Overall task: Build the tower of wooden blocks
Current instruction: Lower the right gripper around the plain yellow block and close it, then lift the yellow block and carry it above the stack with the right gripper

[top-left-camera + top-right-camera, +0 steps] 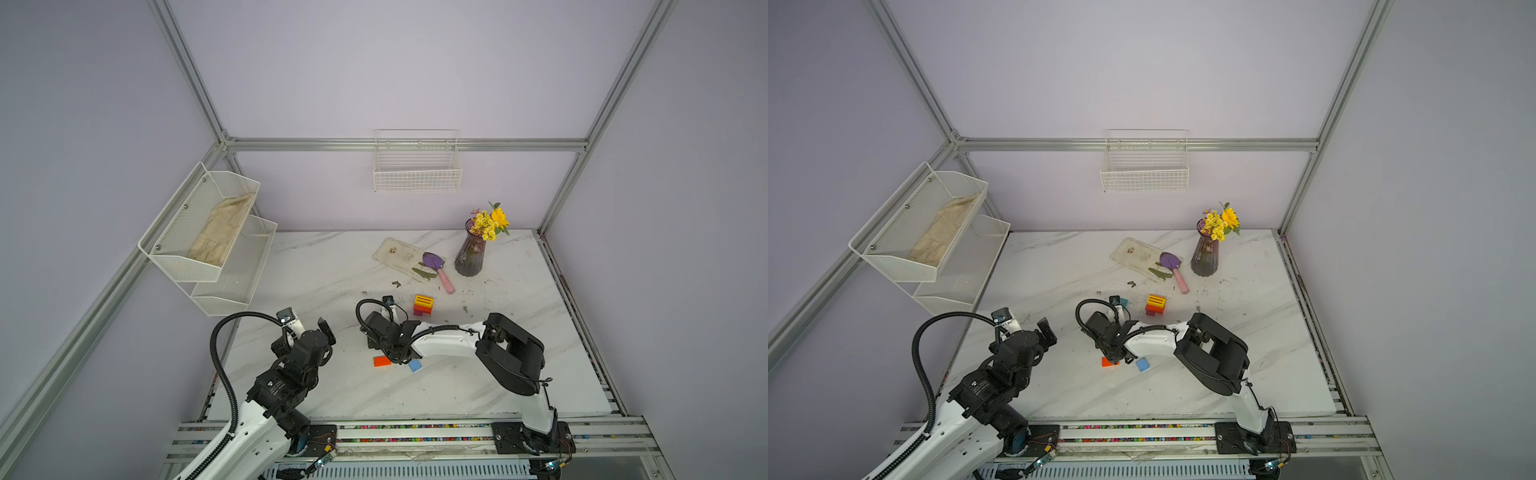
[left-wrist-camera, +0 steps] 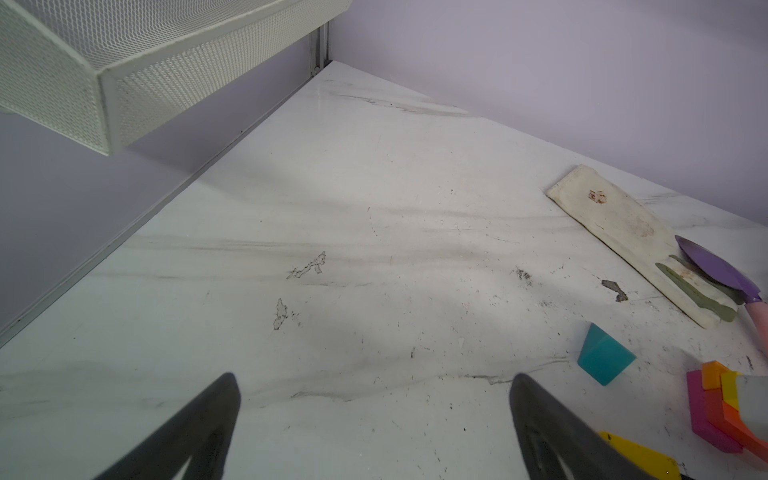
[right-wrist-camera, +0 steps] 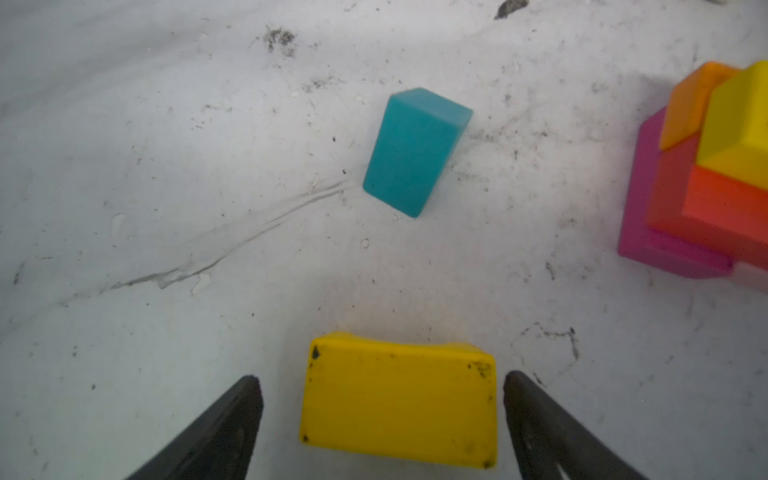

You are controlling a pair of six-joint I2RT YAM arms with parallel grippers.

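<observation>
Right gripper [image 3: 381, 378] spread astride the yellow block [image 3: 399, 399], flat on the table [image 3: 124, 166], no grip yet. Side gaps uneven, so closing may skew it. Tower [image 1: 423, 304] stands near the gripper, so a careless lift could clip it. Left gripper [image 2: 374, 376] open, empty.

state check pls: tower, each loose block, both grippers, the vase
tower: standing, yellow on top
loose yellow block: flat on table, untouched
teal block: on table, apart from tower
orange block: flat on table, loose
blue block: flat on table, loose
right gripper: open, straddling loose yellow block
left gripper: open, empty
vase: upright, holding flowers
</observation>
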